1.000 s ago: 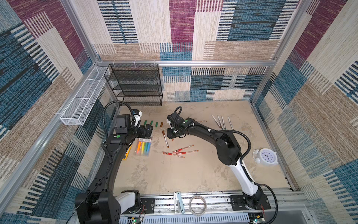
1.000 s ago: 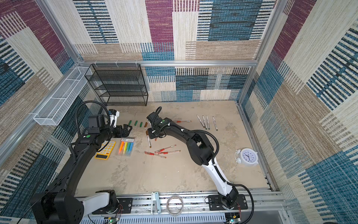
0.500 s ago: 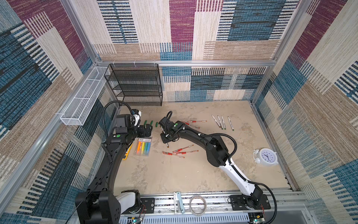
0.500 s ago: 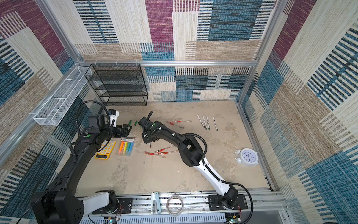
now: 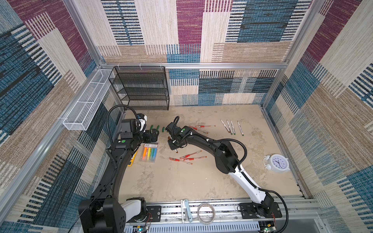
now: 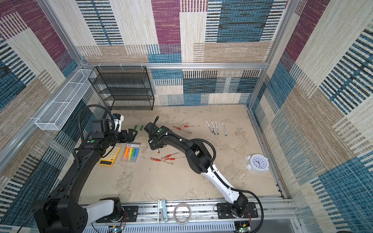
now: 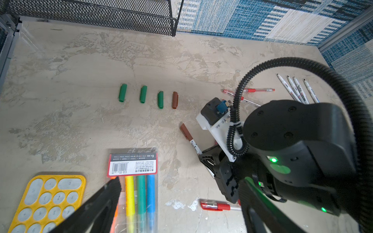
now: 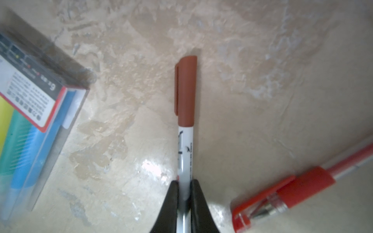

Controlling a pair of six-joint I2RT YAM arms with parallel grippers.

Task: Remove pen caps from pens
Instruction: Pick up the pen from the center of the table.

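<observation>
My right gripper (image 8: 184, 186) is shut on the white barrel of a pen (image 8: 185, 149) that lies on the table, its brown pen cap (image 8: 186, 88) still on and pointing away from the jaws. In both top views this gripper (image 5: 174, 144) (image 6: 155, 145) sits low, right of the highlighter pack. My left gripper (image 5: 153, 135) (image 7: 181, 193) hangs open and empty over that pack. Three green pen caps (image 7: 143, 94) and a brown one (image 7: 175, 100) lie loose in a row. More pens are scattered: red-banded ones (image 5: 189, 157) and four white ones (image 5: 232, 127).
A clear highlighter pack (image 5: 149, 152) and a yellow calculator (image 6: 110, 155) lie under the left arm. A black mesh rack (image 5: 141, 88) stands at the back left, a white wire basket (image 5: 86, 105) hangs on the left wall, and a white alarm clock (image 5: 277, 163) sits at the right.
The right arm has swung left and down to the brown-capped pen, and its jaws have closed on the barrel. The left arm has not moved.
</observation>
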